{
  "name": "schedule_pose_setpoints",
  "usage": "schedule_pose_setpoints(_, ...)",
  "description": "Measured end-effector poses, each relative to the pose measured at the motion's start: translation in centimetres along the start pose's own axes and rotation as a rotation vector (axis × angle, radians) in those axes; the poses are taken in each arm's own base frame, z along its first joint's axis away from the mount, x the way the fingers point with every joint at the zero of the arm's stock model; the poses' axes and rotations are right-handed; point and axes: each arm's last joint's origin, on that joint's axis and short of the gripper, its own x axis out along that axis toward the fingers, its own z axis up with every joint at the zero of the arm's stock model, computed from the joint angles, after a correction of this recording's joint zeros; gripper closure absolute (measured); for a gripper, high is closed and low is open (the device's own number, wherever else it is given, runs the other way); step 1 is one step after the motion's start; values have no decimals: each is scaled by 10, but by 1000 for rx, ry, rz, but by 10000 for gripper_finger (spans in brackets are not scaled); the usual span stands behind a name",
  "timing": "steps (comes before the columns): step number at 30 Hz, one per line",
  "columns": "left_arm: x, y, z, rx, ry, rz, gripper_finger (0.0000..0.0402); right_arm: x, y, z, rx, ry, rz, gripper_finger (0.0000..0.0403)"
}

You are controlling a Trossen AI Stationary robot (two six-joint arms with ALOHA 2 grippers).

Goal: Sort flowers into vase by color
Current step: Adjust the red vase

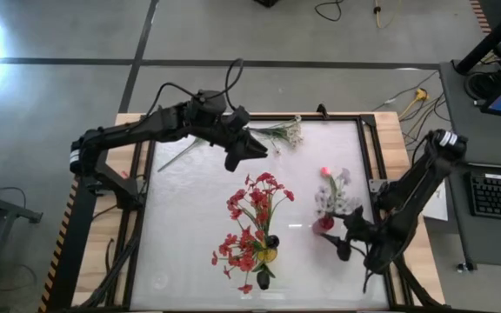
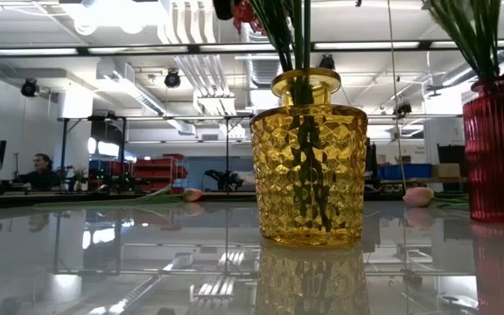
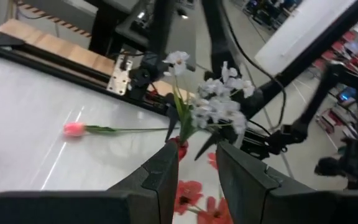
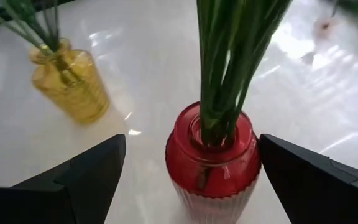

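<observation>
Right wrist view: our right gripper (image 4: 188,171) jaws gape around the red vase (image 4: 213,163); left gripper (image 3: 194,163) clamps a white spray (image 3: 219,106), next dropping it in.

A robotics lab or workshop: beyond the glossy white table (image 1: 190,217), an open hall stretches under strip lights and exposed ceiling ducts (image 2: 195,61), with red storage bins (image 2: 151,168), a seated person (image 2: 35,168), and floor cables (image 1: 407,91).

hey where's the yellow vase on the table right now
In the high view the yellow vase stands near the table's front middle, holding red flowers, with the red vase beside it, toward the open right gripper.
</observation>
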Motion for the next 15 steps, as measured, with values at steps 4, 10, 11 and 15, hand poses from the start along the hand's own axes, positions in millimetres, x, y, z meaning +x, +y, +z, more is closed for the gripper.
schedule_pose_setpoints(4,1,-9,-3,16,10,-23,303,-8,-7,10,18,64,36,44)
schedule_pose_setpoints(10,1,-18,-6,43,30,-40,303,-13,-18,12,-85,147,27,44)
schedule_pose_setpoints(11,1,-19,-7,45,33,-41,303,-13,-17,11,-127,146,28,44)
schedule_pose_setpoints(15,2,-20,-7,50,32,-44,303,-7,-15,10,-202,146,15,46)
